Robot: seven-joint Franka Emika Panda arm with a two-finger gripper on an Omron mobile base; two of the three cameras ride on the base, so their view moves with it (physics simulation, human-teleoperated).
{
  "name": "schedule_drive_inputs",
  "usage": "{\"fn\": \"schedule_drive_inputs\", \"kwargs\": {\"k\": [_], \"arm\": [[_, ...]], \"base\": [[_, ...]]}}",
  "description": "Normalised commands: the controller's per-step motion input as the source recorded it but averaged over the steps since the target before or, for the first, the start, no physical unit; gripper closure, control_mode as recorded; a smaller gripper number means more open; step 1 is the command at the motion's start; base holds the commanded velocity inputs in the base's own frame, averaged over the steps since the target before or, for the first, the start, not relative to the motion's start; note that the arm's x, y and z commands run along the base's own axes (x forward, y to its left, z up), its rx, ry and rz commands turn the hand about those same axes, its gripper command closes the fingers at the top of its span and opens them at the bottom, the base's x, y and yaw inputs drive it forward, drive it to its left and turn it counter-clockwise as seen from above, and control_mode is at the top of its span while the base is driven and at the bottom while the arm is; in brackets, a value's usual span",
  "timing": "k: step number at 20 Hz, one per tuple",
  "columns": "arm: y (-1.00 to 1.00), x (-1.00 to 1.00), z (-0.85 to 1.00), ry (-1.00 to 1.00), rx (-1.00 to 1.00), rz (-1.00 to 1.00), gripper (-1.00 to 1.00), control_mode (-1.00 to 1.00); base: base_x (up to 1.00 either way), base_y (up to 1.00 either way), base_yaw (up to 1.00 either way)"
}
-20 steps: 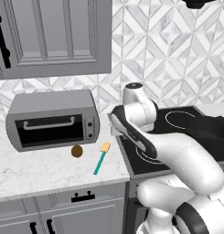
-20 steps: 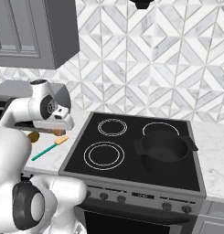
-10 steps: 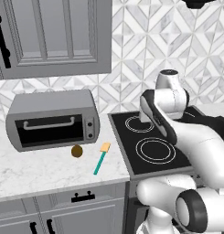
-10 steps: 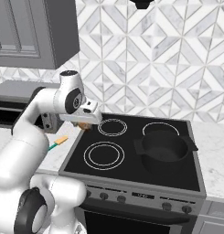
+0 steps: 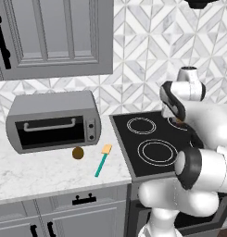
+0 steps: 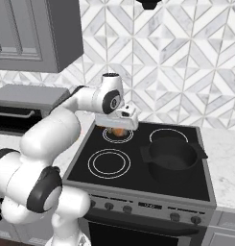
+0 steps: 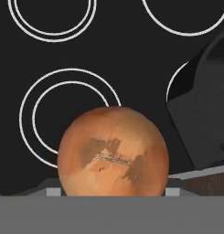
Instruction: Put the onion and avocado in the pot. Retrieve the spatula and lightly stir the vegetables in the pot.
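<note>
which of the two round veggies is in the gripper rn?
The onion, the brighter orange-brown ball, held in the gripper above the stove near the front-left ring. The darker avocado sits on the counter by the toaster oven.

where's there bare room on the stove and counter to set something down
Both left stove rings are bare, though the gripper carries the onion near the front one. The pot fills the right side. The counter strip in front of the toaster oven is open left of the avocado; it is tighter between the avocado and the spatula.

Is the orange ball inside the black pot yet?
Not yet. The onion is in the gripper, above the stove near the front left ring; the pot sits to one side.
</note>
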Motion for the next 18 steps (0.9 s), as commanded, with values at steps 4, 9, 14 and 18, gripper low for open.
{"fn": "schedule_drive_inputs", "kwargs": {"k": [4, 9, 14, 18], "arm": [[-1.00, 0.47, -0.50, 0.09, 0.01, -0.02, 1.00, -1.00], [-1.00, 0.19, -0.44, 0.01, 0.00, -0.02, 1.00, -1.00], [-1.00, 0.19, -0.45, 0.03, 0.00, -0.02, 1.00, -1.00], [-0.95, 0.15, -0.41, 0.02, 0.00, -0.03, 1.00, -1.00]], "base": [[0.00, 0.00, 0.00], [0.00, 0.00, 0.00], [0.00, 0.00, 0.00], [0.00, 0.00, 0.00]]}}
